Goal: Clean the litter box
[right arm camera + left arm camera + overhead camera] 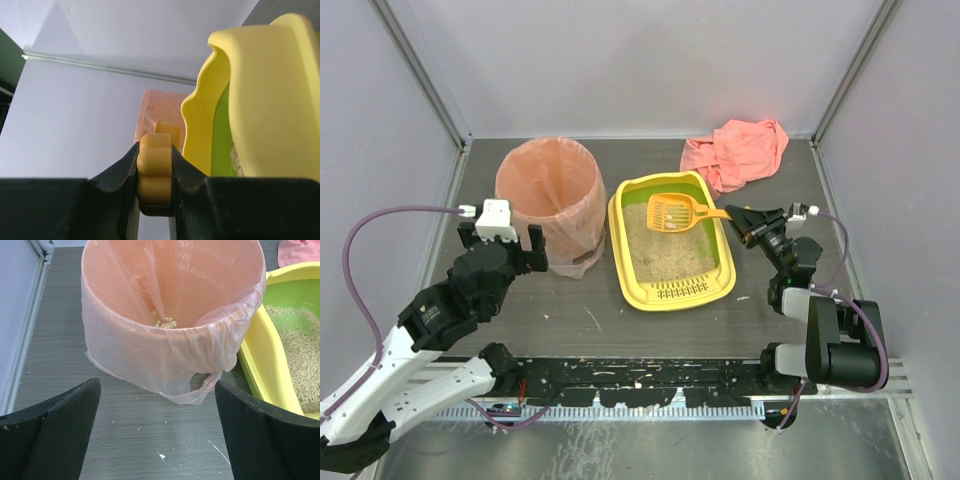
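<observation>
The yellow litter box [621, 252] with green inner walls and sandy litter lies at the table's middle, its slotted grate at the near end. An orange scoop [672, 213] hovers over its far part with pale bits in it. My right gripper [741, 216] is shut on the scoop's handle [156, 167], the box's rim [260, 100] close on the right in its wrist view. My left gripper [506, 250] stands open and empty just in front of the pink-bagged bin [548, 190]. In the left wrist view the gripper [157, 435] faces the bin [125, 350], with the box [265, 365] at the right.
A few pale clumps [165, 323] lie in the bottom of the bin. A crumpled pink cloth [736, 152] sits at the back right. Enclosure walls stand on the left, right and back sides. Small white specks [161, 456] dot the table under the left gripper.
</observation>
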### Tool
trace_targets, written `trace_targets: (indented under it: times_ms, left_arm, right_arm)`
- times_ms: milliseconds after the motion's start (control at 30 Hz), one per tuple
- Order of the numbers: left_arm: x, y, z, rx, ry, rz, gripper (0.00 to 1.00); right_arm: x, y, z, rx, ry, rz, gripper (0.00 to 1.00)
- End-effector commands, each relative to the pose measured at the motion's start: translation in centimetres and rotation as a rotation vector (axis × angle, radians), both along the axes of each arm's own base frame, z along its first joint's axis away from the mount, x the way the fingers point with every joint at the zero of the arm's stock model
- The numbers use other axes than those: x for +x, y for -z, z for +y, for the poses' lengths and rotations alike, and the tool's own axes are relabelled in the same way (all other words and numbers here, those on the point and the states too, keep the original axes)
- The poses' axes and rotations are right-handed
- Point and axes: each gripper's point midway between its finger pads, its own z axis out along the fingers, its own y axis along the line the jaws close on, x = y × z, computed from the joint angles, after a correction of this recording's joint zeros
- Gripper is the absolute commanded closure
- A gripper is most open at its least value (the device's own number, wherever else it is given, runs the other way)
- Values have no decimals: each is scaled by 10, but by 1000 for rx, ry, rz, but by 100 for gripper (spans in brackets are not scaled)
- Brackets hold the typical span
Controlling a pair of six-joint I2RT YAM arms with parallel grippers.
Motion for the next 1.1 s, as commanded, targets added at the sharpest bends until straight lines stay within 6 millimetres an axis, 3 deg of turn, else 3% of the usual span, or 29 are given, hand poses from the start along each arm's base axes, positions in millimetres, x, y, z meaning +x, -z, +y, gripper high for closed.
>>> trace_targets:
  times_ms: [0,200,533,767,1067]
  left_arm:
    - [1,-14,7,-26,-36,-49,2]
    - [0,-14,17,-45,-96,-64,2]
    - [0,-6,20,-39,-118,-46,2]
    - [-9,-11,33,-43,-134,-58,2]
    - [-19,-7,50,-63,-188,-64,2]
  right_arm:
    - [1,-20,7,-28,-21,-83,99]
    - [14,-31,9,-43,11,-32,99]
    - [38,-90,32,-71,2,-50,99]
    - [56,-145,84,-99,-68,-137,99]
    - [85,-177,164,-191,-153,-261,99]
